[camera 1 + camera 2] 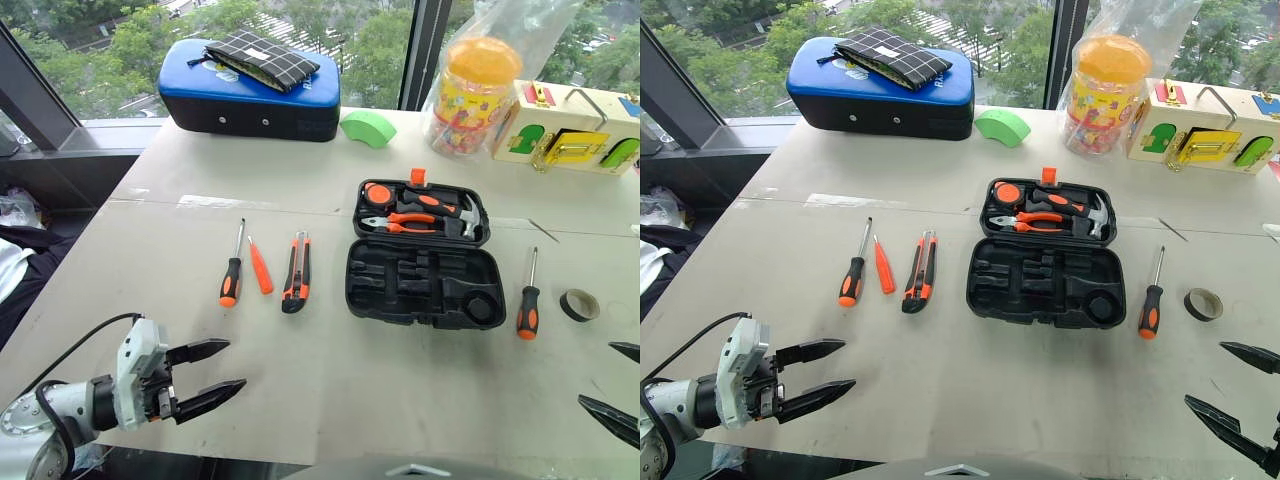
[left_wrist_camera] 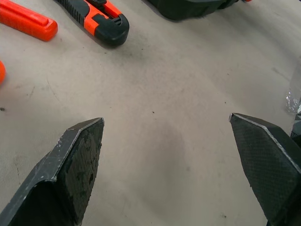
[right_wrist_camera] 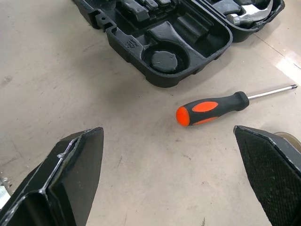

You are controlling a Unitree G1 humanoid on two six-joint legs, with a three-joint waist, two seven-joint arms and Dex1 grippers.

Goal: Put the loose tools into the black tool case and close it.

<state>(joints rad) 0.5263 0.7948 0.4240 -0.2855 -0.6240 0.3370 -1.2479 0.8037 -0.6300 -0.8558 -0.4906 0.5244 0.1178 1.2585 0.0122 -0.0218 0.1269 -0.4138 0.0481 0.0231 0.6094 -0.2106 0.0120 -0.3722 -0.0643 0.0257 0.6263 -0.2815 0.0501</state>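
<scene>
Black tool case [image 1: 420,250] open, recesses showing; left claw [image 1: 222,370], right claw [image 1: 1236,382] apart, empty.

The right pincer [image 1: 618,387] is cut off by the frame's edge, and the utility knife [image 2: 96,18] shows partly.

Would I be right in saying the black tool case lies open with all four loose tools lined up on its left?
Not quite: three lie left of the black tool case; one screwdriver lies on its right, as the left eye view shows.
</scene>
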